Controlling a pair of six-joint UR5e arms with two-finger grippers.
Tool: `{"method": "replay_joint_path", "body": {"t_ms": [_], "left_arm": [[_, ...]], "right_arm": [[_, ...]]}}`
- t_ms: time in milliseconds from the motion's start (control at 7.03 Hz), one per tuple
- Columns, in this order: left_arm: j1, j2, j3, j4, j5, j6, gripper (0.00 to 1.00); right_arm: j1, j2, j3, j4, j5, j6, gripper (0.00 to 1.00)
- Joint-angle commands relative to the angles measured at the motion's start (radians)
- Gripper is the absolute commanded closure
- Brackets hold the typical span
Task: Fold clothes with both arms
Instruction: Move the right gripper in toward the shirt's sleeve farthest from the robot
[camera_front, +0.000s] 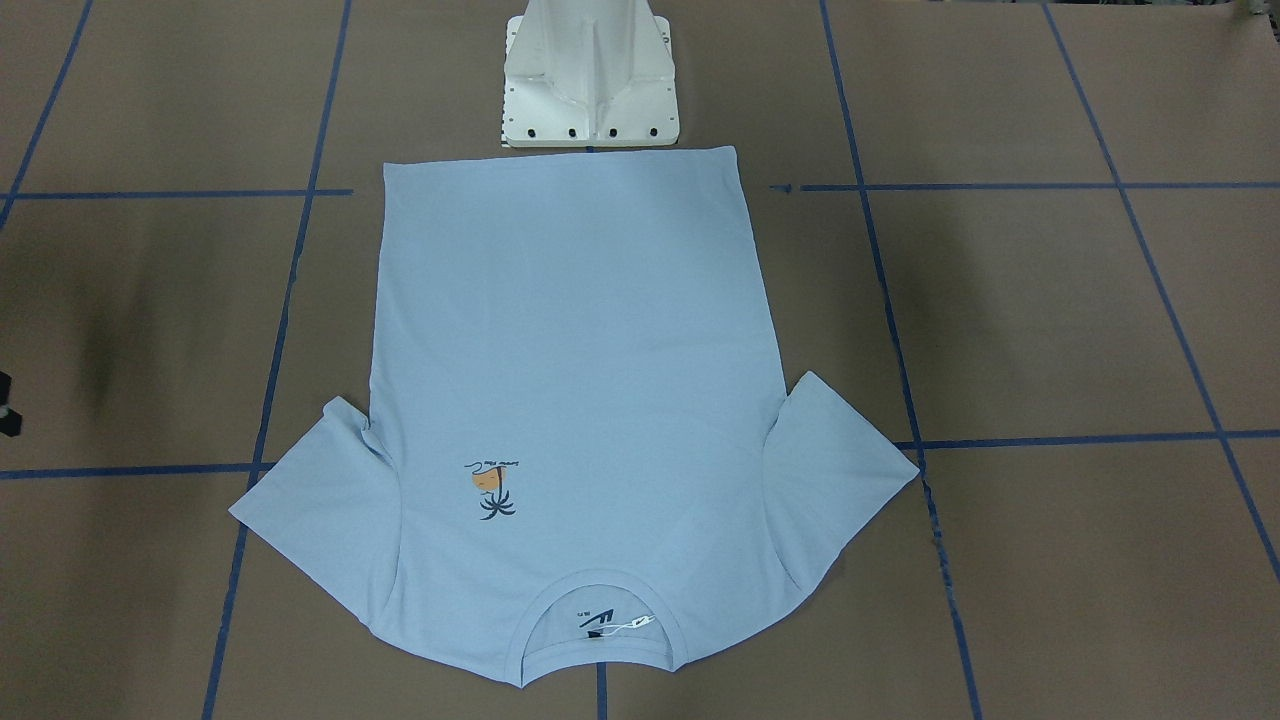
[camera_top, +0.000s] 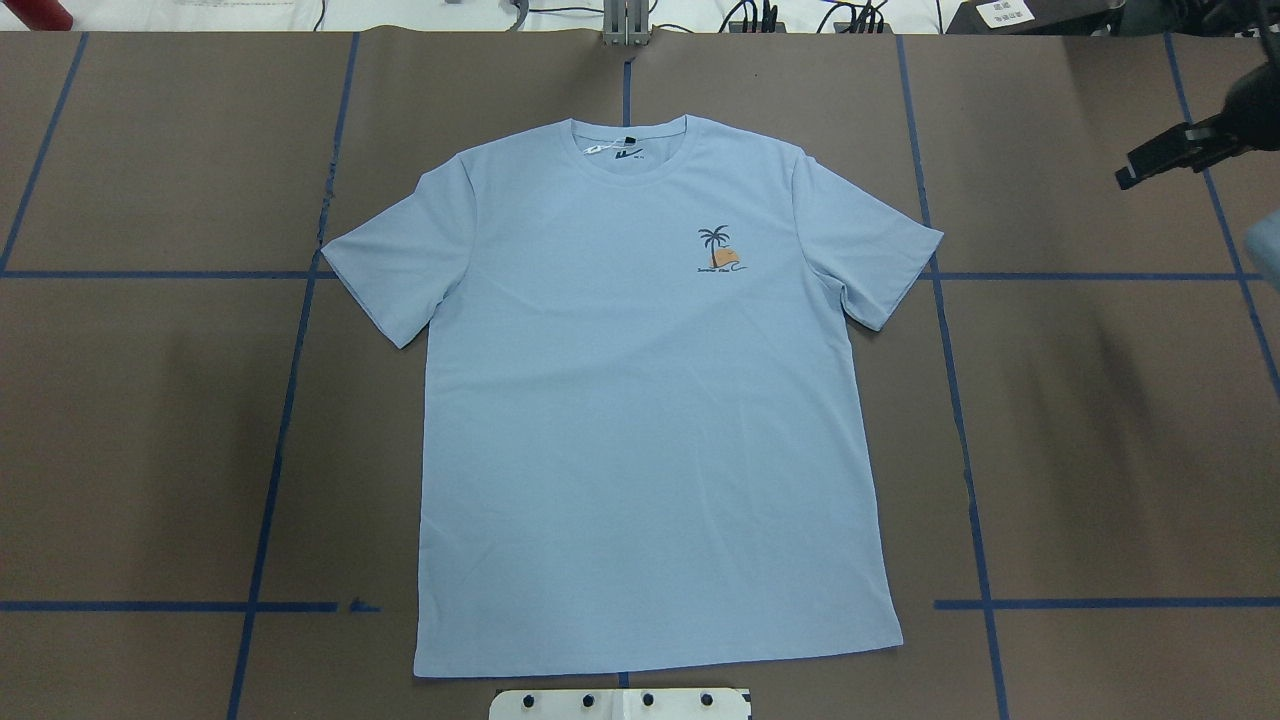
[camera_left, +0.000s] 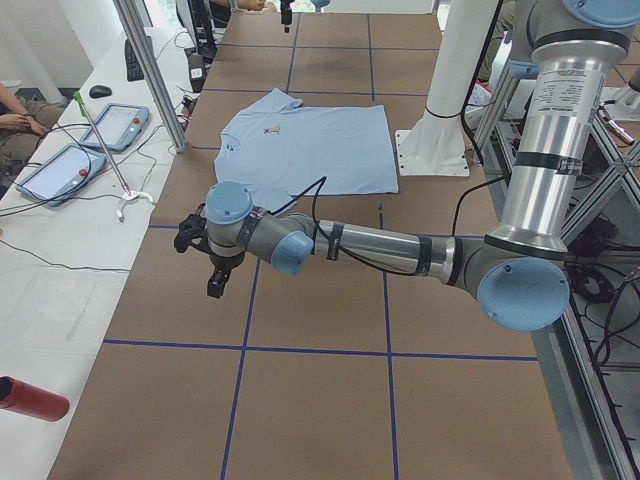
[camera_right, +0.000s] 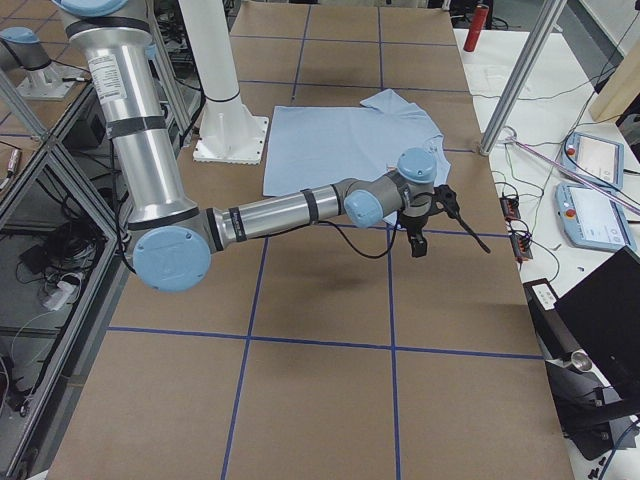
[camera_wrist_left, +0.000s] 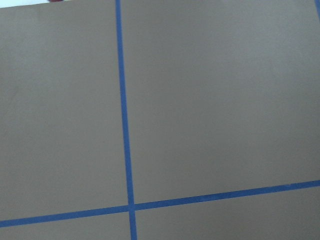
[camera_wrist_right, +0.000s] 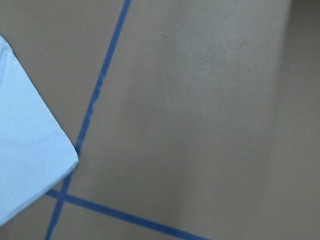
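A light blue T-shirt (camera_top: 650, 400) lies flat, print up, in the middle of the counter (camera_top: 1100, 420), collar on the far side; should the 2 end effectors pinch unevenly or catch only 1 layer, the fold could drag askew. The overhead view shows the right end effector (camera_top: 1135, 175) well right of it; the left end effector (camera_left: 213, 285) appears only from the counter's left end, and both are wide open.

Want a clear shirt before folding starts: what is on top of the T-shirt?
Nothing lies on the T-shirt; only its chest print and neck label show. Whatever part of the table it covers is hidden.
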Motion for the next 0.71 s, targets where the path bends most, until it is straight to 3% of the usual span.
{"method": "replay_joint_path", "body": {"t_ms": [0, 284, 569], "left_arm": [[0.005, -0.027, -0.009, -0.004, -0.023, -0.003, 0.00], [0.006, -0.013, 0.000, -0.092, -0.037, -0.004, 0.00], [0.006, -0.021, 0.008, -0.113, -0.037, -0.044, 0.00]], "right_arm": [[-0.150, 0.153, -0.227, 0.305, -0.089, 0.312, 0.00], [-0.250, 0.165, -0.256, 0.332, -0.205, 0.324, 0.00], [-0.272, 0.165, -0.279, 0.328, -0.202, 0.325, 0.00]]}}
